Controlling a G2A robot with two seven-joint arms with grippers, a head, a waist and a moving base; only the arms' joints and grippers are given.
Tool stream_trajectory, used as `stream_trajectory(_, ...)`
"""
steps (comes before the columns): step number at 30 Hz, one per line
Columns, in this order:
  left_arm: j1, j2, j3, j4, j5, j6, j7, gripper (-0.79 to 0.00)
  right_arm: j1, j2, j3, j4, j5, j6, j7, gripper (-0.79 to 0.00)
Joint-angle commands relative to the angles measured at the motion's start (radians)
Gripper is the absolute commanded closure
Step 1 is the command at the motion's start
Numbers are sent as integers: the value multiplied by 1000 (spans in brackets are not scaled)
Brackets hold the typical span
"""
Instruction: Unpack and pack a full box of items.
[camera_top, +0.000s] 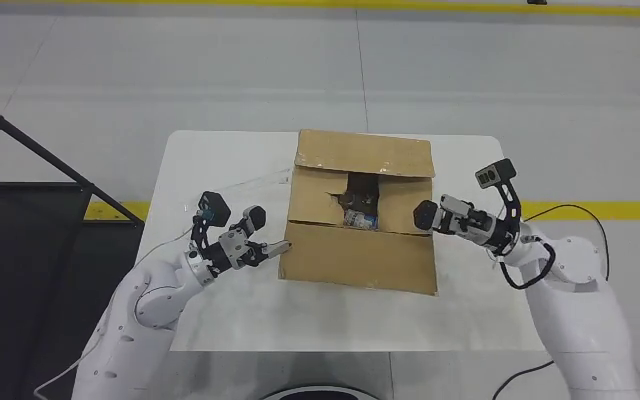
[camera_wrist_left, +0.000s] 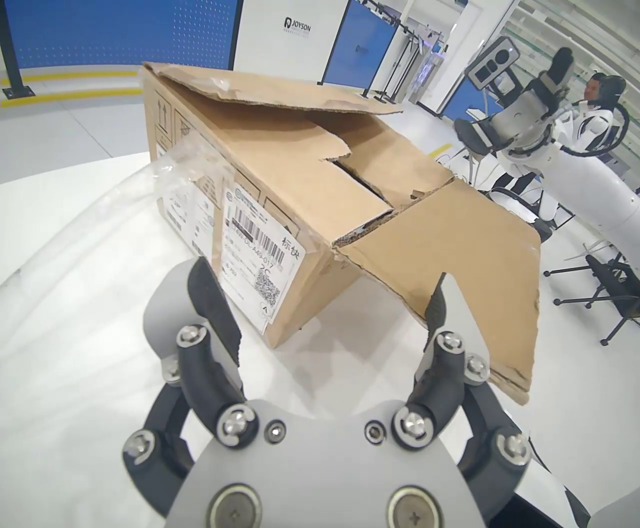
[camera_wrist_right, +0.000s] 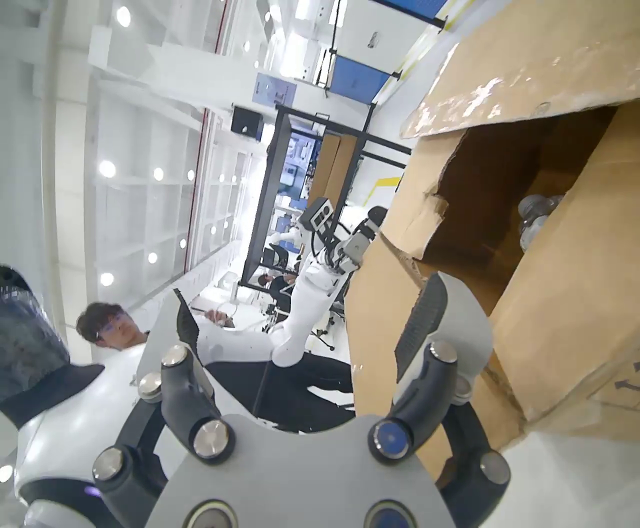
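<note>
Your box (camera_top: 360, 262) sits mid-table (camera_top: 220, 320), flaps half folded in, with a gap showing items (camera_top: 360, 217) inside. Your left end effector (camera_wrist_left: 320, 280) is spread wide at its near left corner, gripping nothing. The right end effector (camera_wrist_right: 306, 295) is released too, just beside the box's right side.

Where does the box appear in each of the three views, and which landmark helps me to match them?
Top view: box at the middle of the table.
Left wrist view: box just beyond the open left gripper, labelled side facing it.
Right wrist view: box close beyond the open right gripper.
Landmark: the torn opening between the top flaps.
</note>
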Motion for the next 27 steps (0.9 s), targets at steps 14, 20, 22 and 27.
stream_trajectory(14, 0, 0, 0, 0, 0, 0, 0, -785, 193, -41, -158, 178, -92, 109, -205, -785)
stream_trajectory(20, 0, 0, 0, 0, 0, 0, 0, -785, 268, -64, -203, 221, -116, 107, -342, -785)
stream_trajectory(22, 0, 0, 0, 0, 0, 0, 0, -785, 292, -73, -219, 234, -113, 104, -371, -785)
stream_trajectory(27, 0, 0, 0, 0, 0, 0, 0, -785, 375, -97, -259, 282, -126, 92, -454, -785)
